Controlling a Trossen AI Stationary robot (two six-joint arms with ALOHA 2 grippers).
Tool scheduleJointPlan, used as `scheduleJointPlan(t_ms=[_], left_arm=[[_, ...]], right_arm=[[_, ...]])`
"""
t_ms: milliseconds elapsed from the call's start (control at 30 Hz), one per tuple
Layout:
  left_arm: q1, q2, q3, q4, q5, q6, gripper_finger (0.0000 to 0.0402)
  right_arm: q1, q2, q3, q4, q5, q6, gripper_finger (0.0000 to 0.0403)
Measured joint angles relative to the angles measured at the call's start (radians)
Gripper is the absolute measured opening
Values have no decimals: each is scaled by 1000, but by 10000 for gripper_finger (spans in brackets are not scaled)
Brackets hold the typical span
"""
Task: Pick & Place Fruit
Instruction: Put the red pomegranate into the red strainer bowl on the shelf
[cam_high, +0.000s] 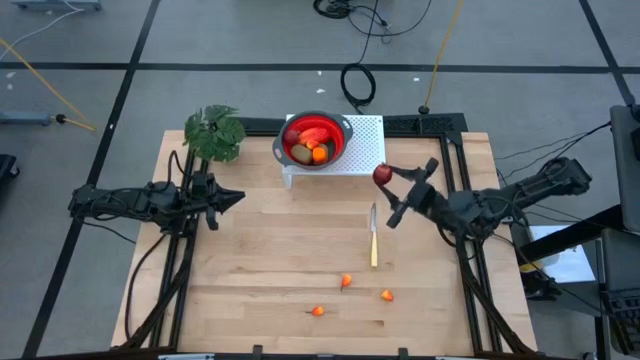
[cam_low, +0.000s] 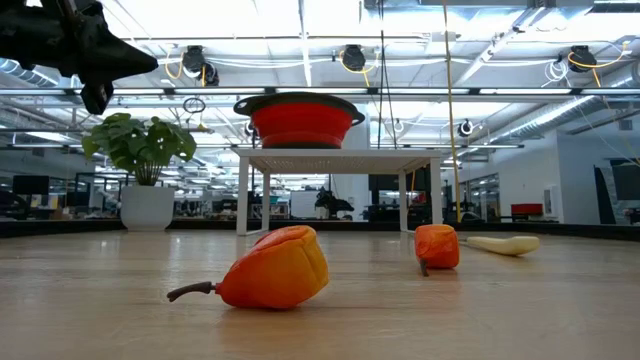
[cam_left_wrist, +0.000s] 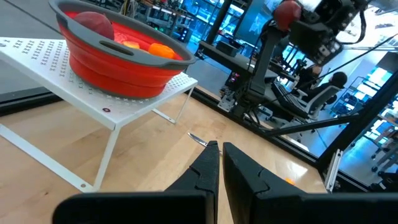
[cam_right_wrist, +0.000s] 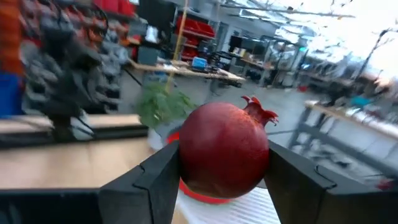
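My right gripper (cam_high: 384, 176) grips a dark-red pomegranate-like toy fruit (cam_right_wrist: 224, 149), held in the air to the right of the red bowl (cam_high: 316, 138), which stands on a white perforated stand (cam_high: 366, 132) and holds several fruits. Three small orange fruits (cam_high: 346, 281) lie on the table near its front edge; two show in the low view (cam_low: 275, 269). My left gripper (cam_high: 236, 199) is shut and empty, in the air at the table's left, in front of the leafy plant (cam_high: 214, 131). My right gripper pinches the dark-red fruit's two round sides (cam_right_wrist: 186, 155) between its two fingers (cam_right_wrist: 155, 180), the fruit's little crown (cam_right_wrist: 256, 111) pointing up. The fingers reach level from the table's right side. The fruit is lifted clear, near the white stand's right corner.
A slim knife (cam_high: 374, 240) lies on the table's middle right, its handle toward the near edge. The potted plant stands at the far left corner. Black frame rails run along both sides of the wooden table (cam_high: 270, 260).
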Motion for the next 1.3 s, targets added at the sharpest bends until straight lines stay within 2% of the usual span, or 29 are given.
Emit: scheduleJointPlan(t_ms=[233,433,600,1133,1300], left_arm=[[0,1,0,0,0,0,19],[0,2,0,2,0,-14,19],[0,2,0,29,0,-35,19],[0,2,0,114,0,-76,19],[0,2,0,114,0,-86,19]], right_arm=[[-99,0,0,23,-244,265,200],[-209,0,0,22,-514,474,200],[-295,7,0,23,-692,582,201],[-521,72,14,84,-885,588,201],[-569,149,75,78,-886,563,201]])
